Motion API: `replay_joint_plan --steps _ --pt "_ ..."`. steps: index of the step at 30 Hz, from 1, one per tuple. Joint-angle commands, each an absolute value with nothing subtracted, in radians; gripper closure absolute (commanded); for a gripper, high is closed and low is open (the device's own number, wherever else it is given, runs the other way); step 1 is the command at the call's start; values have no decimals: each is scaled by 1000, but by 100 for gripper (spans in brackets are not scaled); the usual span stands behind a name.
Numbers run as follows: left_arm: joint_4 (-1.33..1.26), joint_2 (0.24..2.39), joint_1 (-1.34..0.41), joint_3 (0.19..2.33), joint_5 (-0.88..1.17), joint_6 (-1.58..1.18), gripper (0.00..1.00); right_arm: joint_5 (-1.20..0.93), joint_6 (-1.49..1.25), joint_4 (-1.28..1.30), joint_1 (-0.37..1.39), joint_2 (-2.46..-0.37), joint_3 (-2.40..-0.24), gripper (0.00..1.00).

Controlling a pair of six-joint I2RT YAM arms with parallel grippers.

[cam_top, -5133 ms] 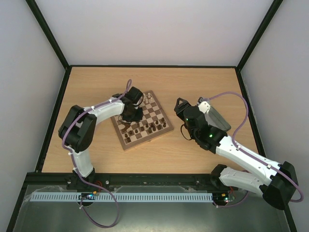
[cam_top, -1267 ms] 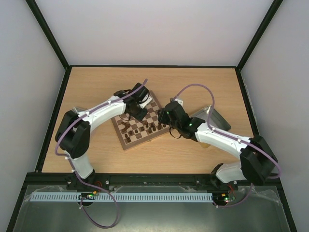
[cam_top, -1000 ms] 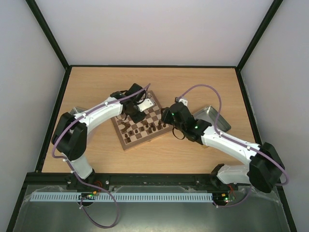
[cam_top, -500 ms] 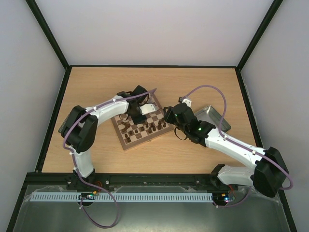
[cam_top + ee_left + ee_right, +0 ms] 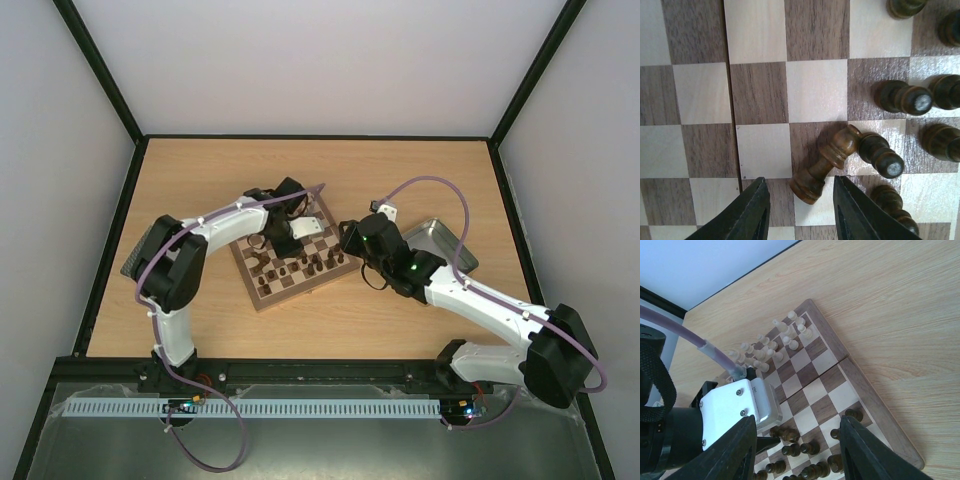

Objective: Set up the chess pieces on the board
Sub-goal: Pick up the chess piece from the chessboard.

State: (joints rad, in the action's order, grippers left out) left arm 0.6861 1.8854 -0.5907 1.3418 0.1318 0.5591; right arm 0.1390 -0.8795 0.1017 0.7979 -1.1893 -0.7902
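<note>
Here, toppled piece: dark brown chess piece [image 5: 827,160] lies flat on the board [image 5: 817,90], head against a neighbouring dark piece [image 5: 881,156].
Long axis: diagonal, base toward the left gripper [image 5: 800,215], head away.
Left gripper: nearer; jaws parted, flanking the base, not clamped.
Right gripper [image 5: 800,452]: jaws spread, empty.

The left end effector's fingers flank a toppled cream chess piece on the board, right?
Not cream: the toppled piece at the left end effector is dark brown, lying on the board, as the left wrist view shows.
</note>
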Motion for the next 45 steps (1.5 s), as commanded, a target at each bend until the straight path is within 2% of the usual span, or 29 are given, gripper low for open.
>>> replay_joint_plan --steps 1,8,20,34,45 --pt "718 1920 -582 1365 149 581 63 176 -884 125 794 -1180 -784 55" --pt "693 1926 -582 1362 121 567 67 179 -887 126 794 -1179 -782 55" --pt "680 1947 -586 1376 155 571 65 189 -890 134 794 -1178 -781 55" --pt "657 1914 -579 1365 149 572 84 186 -898 134 794 -1171 -777 55" --pt "614 1781 -527 1330 192 483 87 66 -914 30 794 -1145 -734 54"
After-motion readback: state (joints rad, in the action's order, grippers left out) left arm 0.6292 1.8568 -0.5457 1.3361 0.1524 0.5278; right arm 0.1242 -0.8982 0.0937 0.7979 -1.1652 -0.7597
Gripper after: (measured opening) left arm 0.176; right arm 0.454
